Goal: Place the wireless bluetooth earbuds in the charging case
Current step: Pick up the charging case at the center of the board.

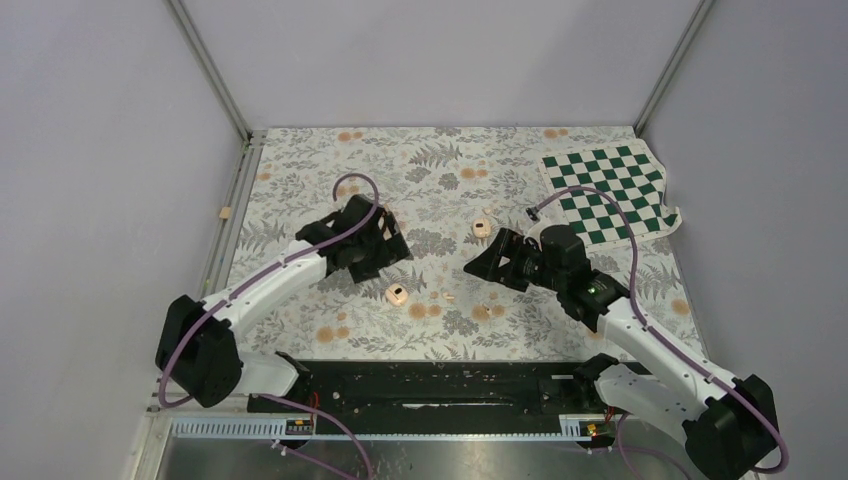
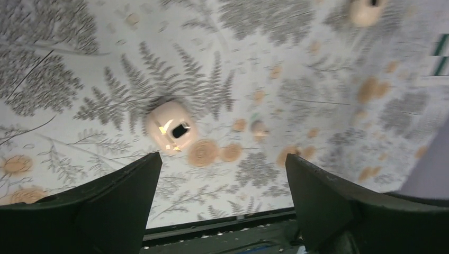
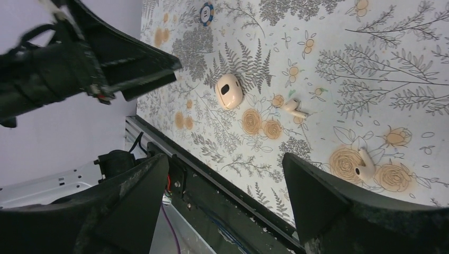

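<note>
Step in hand: pre-grasp, nothing picked up yet. The charging case [image 3: 229,91] sits on the bench [image 1: 420,170] with its dark oval spot facing up, and the lid is shut.

Two buds lie loose on the bench outside the case:
- The nearer earbud [image 3: 293,106] is just beside the case on the right arm's side, not touching it.
- The second earbud [image 3: 365,163] is further out on that same side, well apart from the case, between two orange flowers of the print.

The left gripper [image 2: 222,164] has its fingers spread wide with nothing between them. It hovers off the case's far side, toward the left arm, with the case in its wrist view. The right gripper [image 3: 226,159] is also spread and empty, above the bench on the case's right.

A small peach object [image 1: 481,228] with a dark centre lies beyond the case, well apart from it. Can't tell what it is.

Next move, as a judgement: the left gripper looks set to act first. The right one should then drop onto the nearer earbud, set its jaws across the bud's body and pinch lightly. The bud is far smaller than the fingertips, so centring matters, and an off-centre close would likely flick it away. Once the lid is open, carry it over the case and seat it stem-down in its socket. The left gripper could brace the case so it doesn't slide during insertion.
</note>
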`<state>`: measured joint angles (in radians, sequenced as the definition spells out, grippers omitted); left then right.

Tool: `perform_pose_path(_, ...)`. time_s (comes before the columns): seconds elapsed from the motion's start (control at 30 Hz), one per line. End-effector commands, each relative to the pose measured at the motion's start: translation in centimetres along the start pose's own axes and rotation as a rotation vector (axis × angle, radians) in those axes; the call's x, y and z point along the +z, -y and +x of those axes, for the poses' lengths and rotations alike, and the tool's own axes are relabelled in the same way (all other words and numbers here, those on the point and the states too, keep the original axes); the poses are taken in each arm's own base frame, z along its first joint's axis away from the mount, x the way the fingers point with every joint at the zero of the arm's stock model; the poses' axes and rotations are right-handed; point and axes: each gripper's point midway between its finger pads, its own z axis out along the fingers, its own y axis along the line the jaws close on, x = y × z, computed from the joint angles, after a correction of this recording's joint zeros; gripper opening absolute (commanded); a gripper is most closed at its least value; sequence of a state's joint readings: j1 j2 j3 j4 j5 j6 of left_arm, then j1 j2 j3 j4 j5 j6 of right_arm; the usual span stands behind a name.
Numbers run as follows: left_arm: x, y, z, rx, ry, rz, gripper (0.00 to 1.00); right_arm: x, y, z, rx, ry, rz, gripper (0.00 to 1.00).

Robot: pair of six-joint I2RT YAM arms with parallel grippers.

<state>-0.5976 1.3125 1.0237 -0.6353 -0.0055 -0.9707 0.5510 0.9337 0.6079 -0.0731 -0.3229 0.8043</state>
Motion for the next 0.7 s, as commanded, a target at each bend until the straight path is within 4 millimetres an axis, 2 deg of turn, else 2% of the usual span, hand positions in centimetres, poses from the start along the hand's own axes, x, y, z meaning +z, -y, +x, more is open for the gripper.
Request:
perform_pose_path(0.0, 2.9, -4.5, 3.0, -0.014, -0.064, -0.169, 0.87, -0.6, 0.3, -0.6, -0.041, 0.038, 0.039, 0.88)
perform_pose_path(0.2, 5.3, -5.7, 4.0, -0.043, -0.094, -0.249, 0.80, -1.4, 0.8, -0.9, -0.063, 0.058, 0.076, 0.90)
perform_pose_path(0.33, 6.8, -5.4, 4.7, -0.071, -0.112, -0.248, 0.77, -1.5, 1.3, -0.6, -0.055, 0.057, 0.088, 0.90)
perform_pose_path(0.43, 7.4, -5.1, 5.0, -0.087, -0.110, -0.261, 0.72, -1.5, 1.5, -0.4, -0.046, 0.055, 0.091, 0.90)
perform_pose_path(0.63, 8.5, -6.6, 5.3, -0.099, -0.102, -0.369, 0.67, -1.7, 1.7, -0.3, -0.045, 0.057, 0.100, 0.90)
perform_pose_path(0.67, 8.6, -6.7, 5.4, -0.103, -0.105, -0.373, 0.63, -1.7, 1.7, -0.3, -0.047, 0.058, 0.101, 0.90)
